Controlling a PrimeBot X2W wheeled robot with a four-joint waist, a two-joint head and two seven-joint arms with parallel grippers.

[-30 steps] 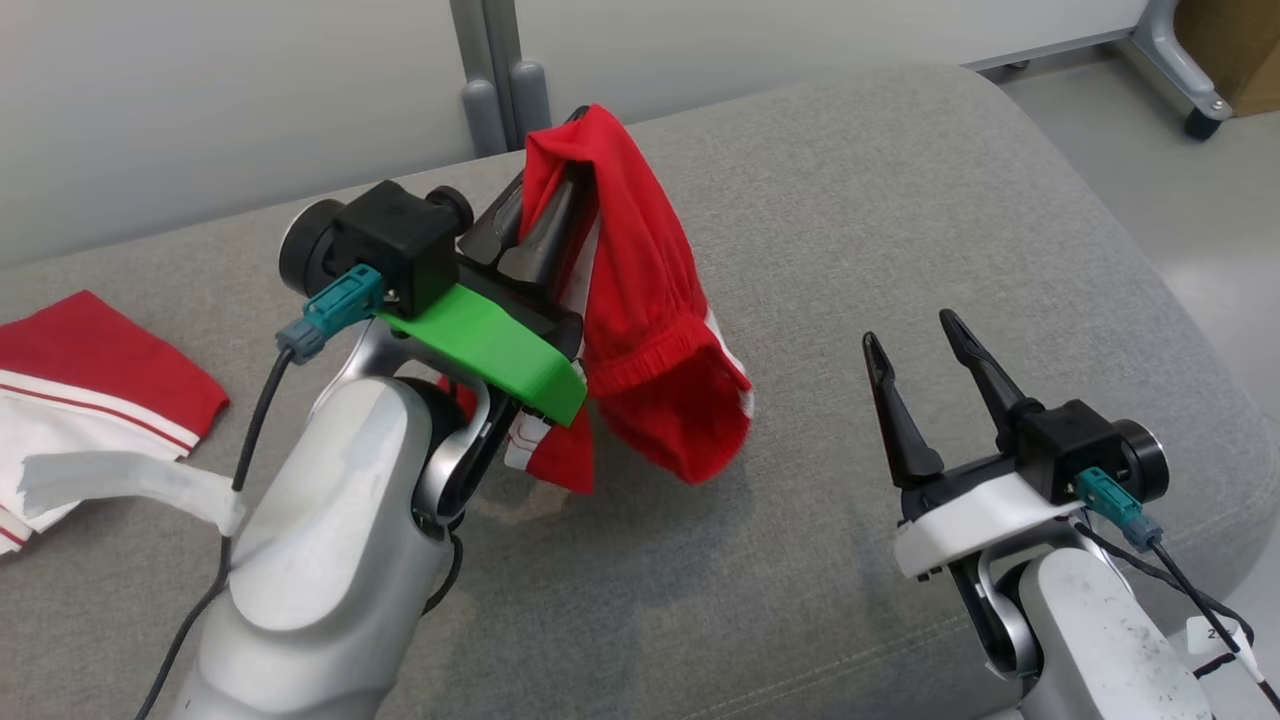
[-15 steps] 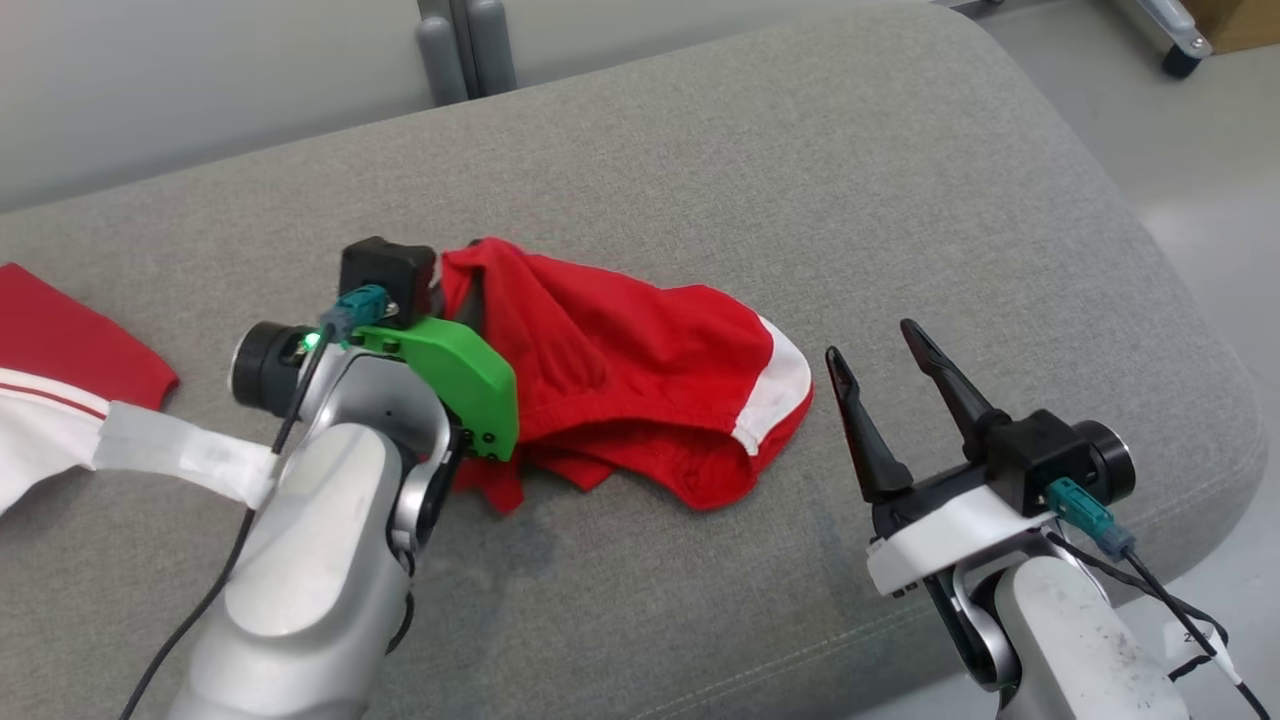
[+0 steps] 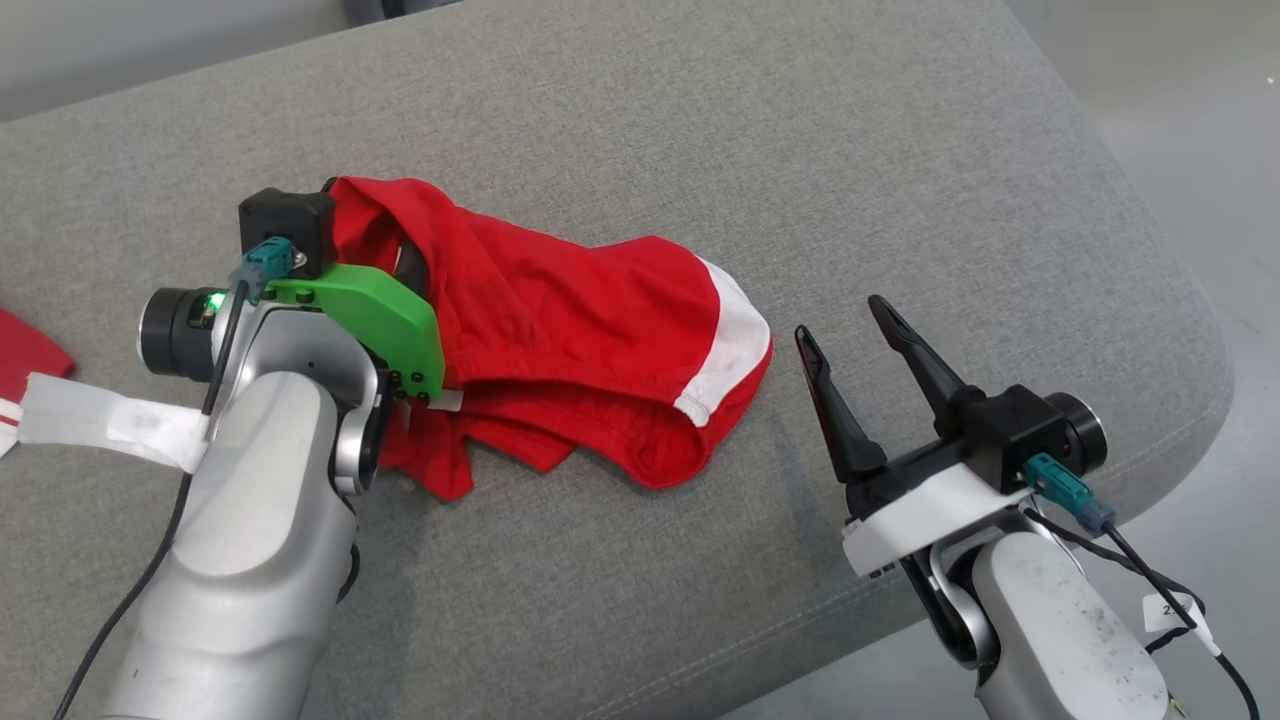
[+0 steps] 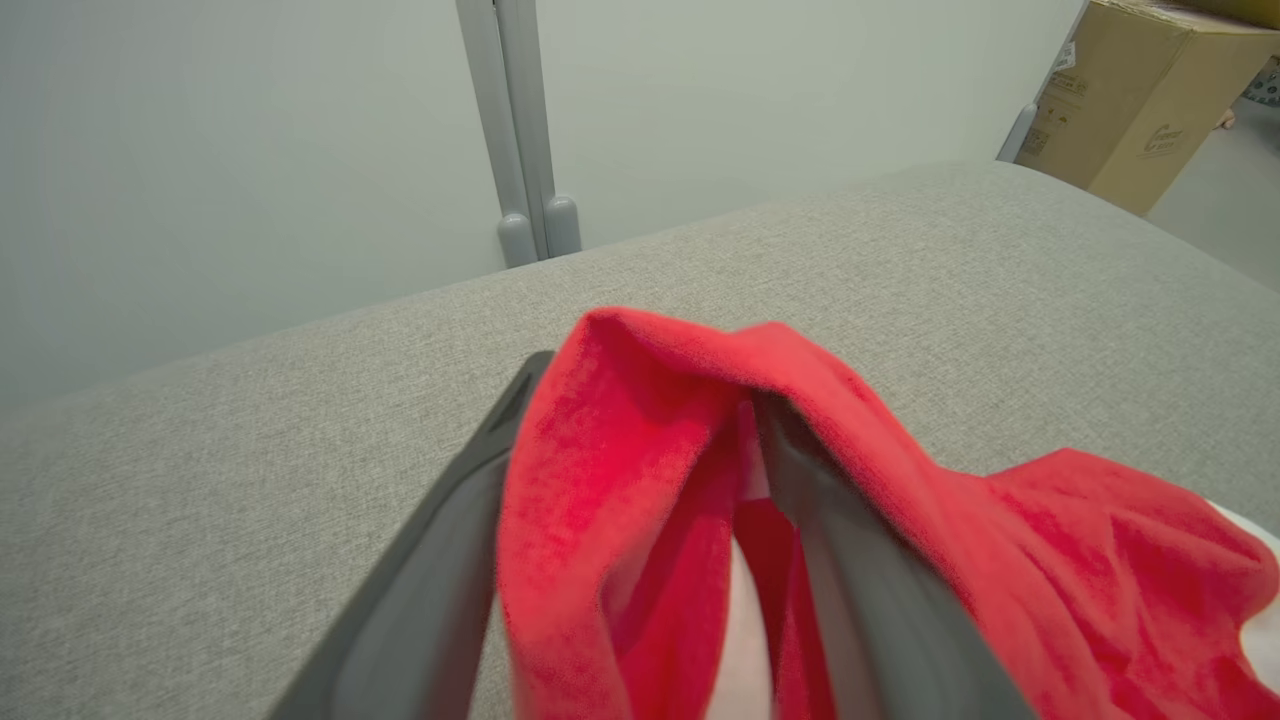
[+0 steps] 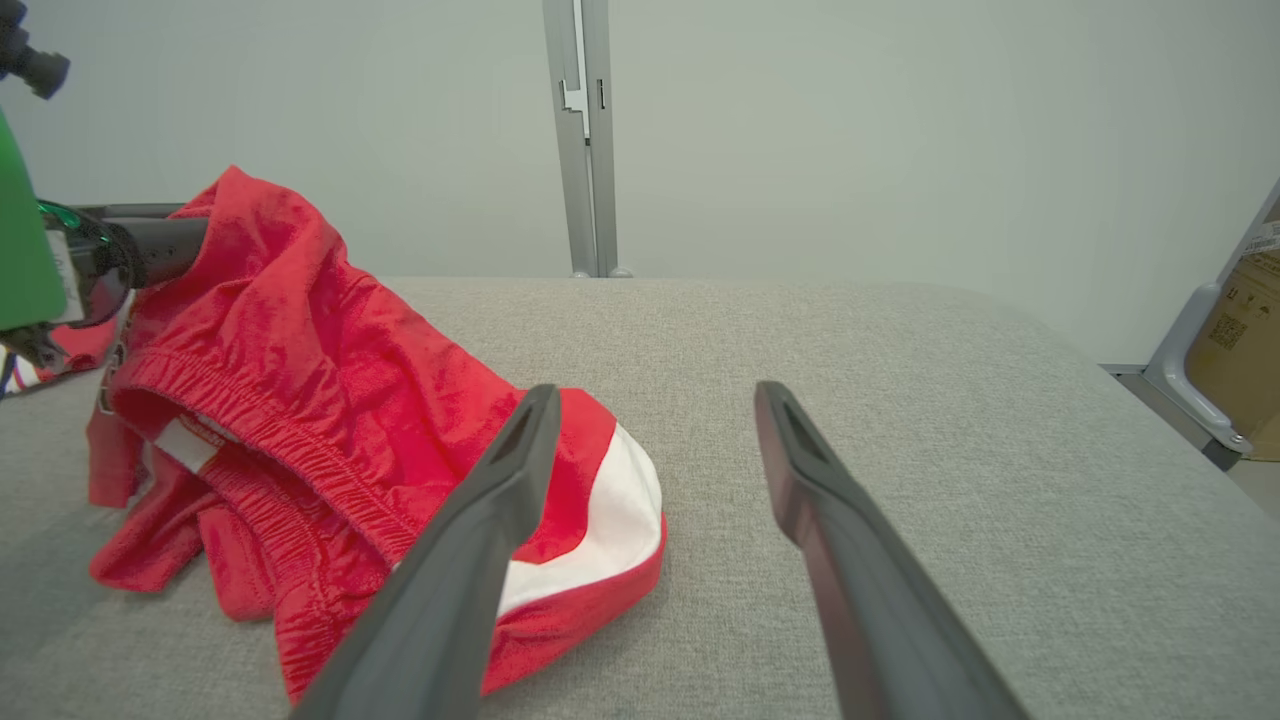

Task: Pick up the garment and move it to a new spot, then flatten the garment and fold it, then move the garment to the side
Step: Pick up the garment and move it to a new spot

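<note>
Red shorts [image 3: 580, 320], white-panelled: crumpled mid-way across the grey cushion [image 3: 700, 120], one end draped over the left gripper [image 4: 650, 385], jaws apart, apparently pinching nothing. Right gripper [image 3: 838, 315]: jaws spread, empty, beside the shorts near the cushion's front edge.

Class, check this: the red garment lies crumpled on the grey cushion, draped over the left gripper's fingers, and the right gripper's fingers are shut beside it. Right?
No: the right gripper holds its fingers apart, not shut, as the right wrist view shows. The red garment lies crumpled on the grey cushion, draped over the left gripper.
</note>
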